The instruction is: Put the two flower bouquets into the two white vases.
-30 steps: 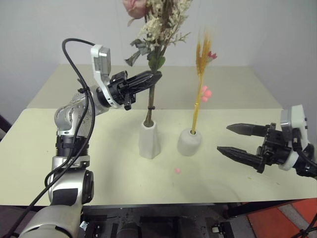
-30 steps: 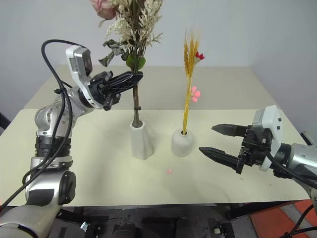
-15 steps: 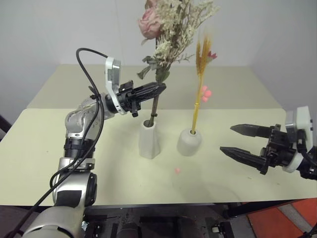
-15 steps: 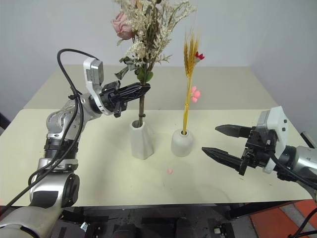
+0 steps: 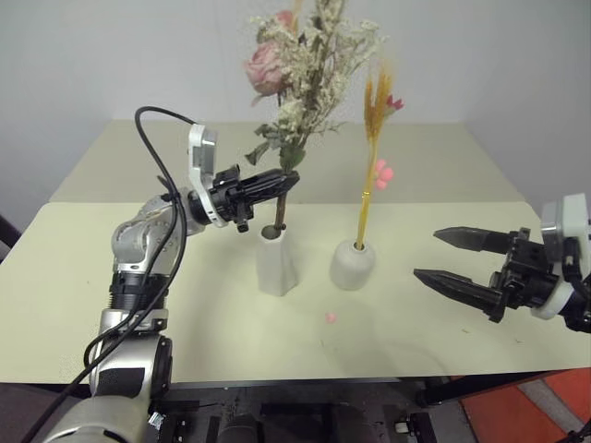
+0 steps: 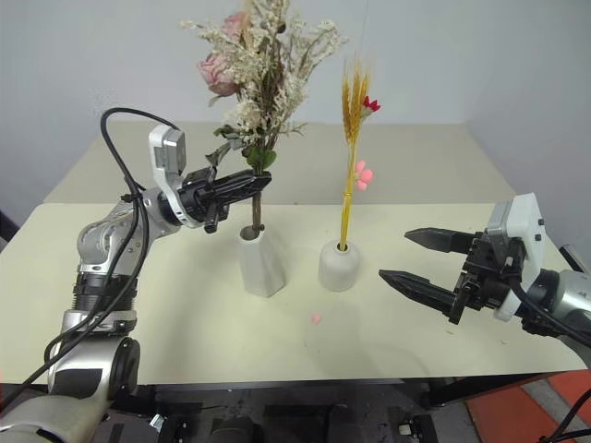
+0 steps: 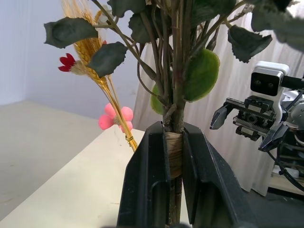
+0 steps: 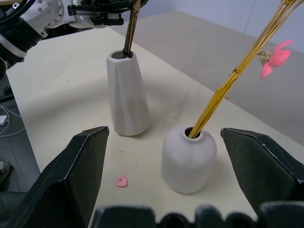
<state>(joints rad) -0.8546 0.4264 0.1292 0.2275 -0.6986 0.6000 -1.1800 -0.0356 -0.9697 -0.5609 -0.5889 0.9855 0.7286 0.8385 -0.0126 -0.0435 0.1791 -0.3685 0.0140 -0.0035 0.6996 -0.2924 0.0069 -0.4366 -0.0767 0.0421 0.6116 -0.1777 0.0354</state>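
Thin spray (image 5: 370, 175) stands in the squat vase (image 5: 354, 265), done. Left tool (image 5: 288, 181) grips the bushy bunch (image 5: 300, 74), stems entering the tall vase (image 5: 276, 263) (release left). Right tool (image 5: 451, 259) gapes empty, right.

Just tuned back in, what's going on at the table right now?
The left claw is shut on the bushy dried bunch, its stems already in the mouth of the tall white vase. The thin yellow-stemmed spray stands in the squat vase. The right claw waits open beside it, holding nothing.

bushy bouquet (image 5: 305, 65) top cut off by upper edge, stem ends hidden inside tall vase (image 5: 276, 261)
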